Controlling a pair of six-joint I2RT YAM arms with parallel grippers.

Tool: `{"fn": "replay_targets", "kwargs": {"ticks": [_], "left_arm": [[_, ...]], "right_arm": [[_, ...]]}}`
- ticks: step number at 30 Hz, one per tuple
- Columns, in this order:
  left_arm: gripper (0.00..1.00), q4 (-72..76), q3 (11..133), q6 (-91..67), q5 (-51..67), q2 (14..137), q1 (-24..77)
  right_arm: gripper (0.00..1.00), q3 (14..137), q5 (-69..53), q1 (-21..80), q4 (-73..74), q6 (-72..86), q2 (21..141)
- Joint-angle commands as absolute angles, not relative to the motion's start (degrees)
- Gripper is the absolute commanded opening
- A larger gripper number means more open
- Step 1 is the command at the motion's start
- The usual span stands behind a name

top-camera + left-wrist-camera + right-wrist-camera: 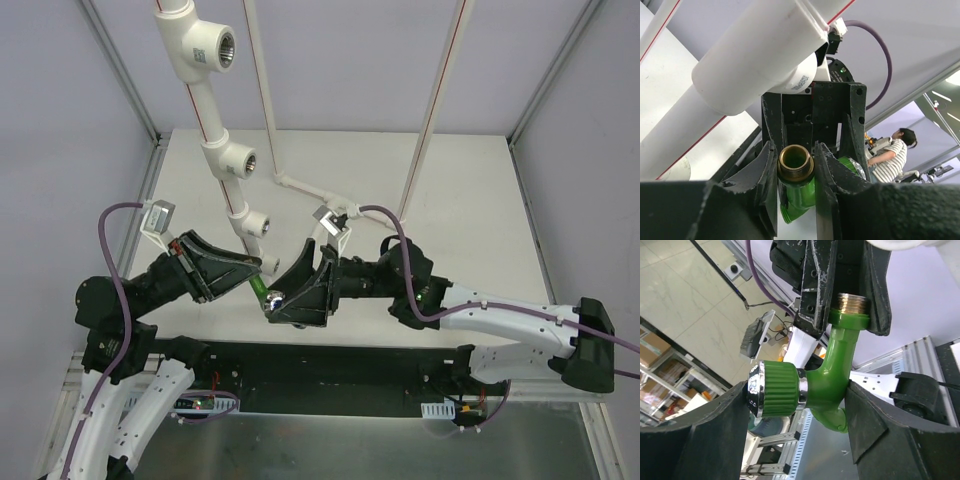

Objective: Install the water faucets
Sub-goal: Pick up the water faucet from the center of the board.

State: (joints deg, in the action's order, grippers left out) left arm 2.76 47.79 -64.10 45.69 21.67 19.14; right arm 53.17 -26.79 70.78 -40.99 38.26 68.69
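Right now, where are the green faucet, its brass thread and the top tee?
green faucet (832,365), right wrist view, bent body.
brass thread (796,175), left wrist view, near rim.
top tee (195,50), top external view, white body.

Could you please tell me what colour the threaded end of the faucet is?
Brass-gold, on the green faucet; best seen in the left wrist view.

The table (470,200) has a plain off-white top, closed in by pale panels at the back and both sides. Near its middle a short run of thin white pipe (310,192) with joints sits low over the surface; whether it touches is unclear. A black strip (330,365) runs along the near edge.
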Motion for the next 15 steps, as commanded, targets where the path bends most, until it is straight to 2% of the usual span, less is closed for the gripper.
{"fn": "replay_targets", "kwargs": {"ticks": [1, 3, 6, 11, 15], "left_arm": [[0.00, 7.29, 47.99, -66.79, 43.69, 20.30, 19.51], [0.00, 7.12, 48.08, -68.37, 39.31, 19.52, 19.51], [0.00, 6.24, 49.04, -70.66, 32.10, 18.64, 19.51], [0.00, 4.66, 50.80, -74.44, 21.64, 18.10, 19.51], [0.00, 4.48, 52.38, -76.02, 21.70, 19.68, 19.42]], "right_arm": [[0.52, 54.85, -16.90, 71.01, -32.72, 27.97, 64.96], [0.62, 53.10, -11.28, 72.15, -30.42, 22.00, 62.50], [0.69, 50.89, -3.54, 75.05, -28.92, 13.04, 59.60], [0.71, 49.31, 11.22, 83.92, -35.13, -6.47, 60.11], [0.71, 50.01, 22.30, 90.69, -42.26, -22.82, 64.41]]}}
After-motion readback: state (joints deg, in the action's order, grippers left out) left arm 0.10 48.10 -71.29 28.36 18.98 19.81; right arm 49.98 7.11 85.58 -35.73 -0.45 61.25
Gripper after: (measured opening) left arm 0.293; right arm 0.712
